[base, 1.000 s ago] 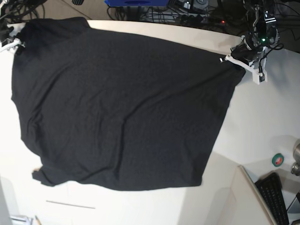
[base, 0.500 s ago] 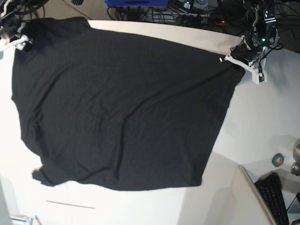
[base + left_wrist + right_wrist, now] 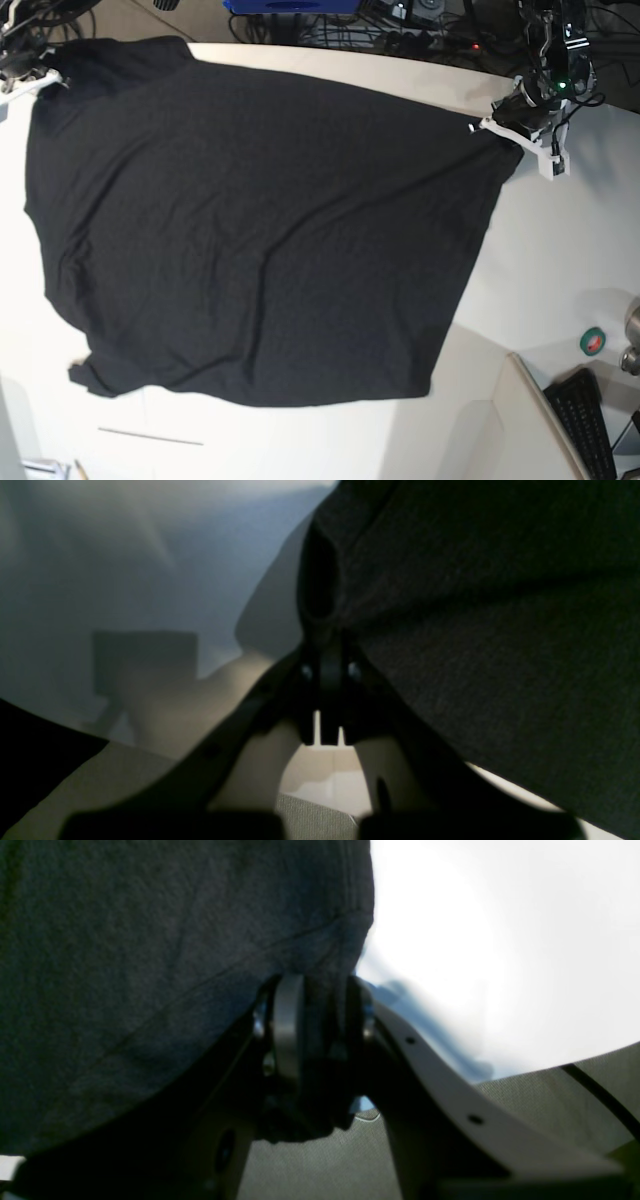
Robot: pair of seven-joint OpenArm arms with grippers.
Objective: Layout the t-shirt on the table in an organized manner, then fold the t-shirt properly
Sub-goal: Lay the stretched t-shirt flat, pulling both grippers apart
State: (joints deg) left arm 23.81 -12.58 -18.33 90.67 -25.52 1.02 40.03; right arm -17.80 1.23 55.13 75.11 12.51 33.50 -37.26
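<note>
The black t-shirt (image 3: 260,230) lies spread wide over the off-white table (image 3: 560,260), plain side up, with a few soft wrinkles. My left gripper (image 3: 510,140) is at the shirt's far right corner, shut on the cloth. In the left wrist view its dark fingers (image 3: 350,680) pinch a fold of the t-shirt (image 3: 500,605). At the far left corner my right gripper (image 3: 48,78) is closing on the shirt's edge. The right wrist view shows the hemmed t-shirt (image 3: 175,940) between the closing gripper (image 3: 312,1010) fingers.
A green tape roll (image 3: 592,341), a metal object (image 3: 632,345) and a black keyboard (image 3: 590,420) sit at the near right. Cables and a blue box (image 3: 290,5) lie beyond the table's curved far edge. A thin dark seam line (image 3: 150,437) runs near the front.
My right gripper moved a little toward the far left corner and began closing on the shirt's edge. The left gripper and the shirt's body stayed put.
</note>
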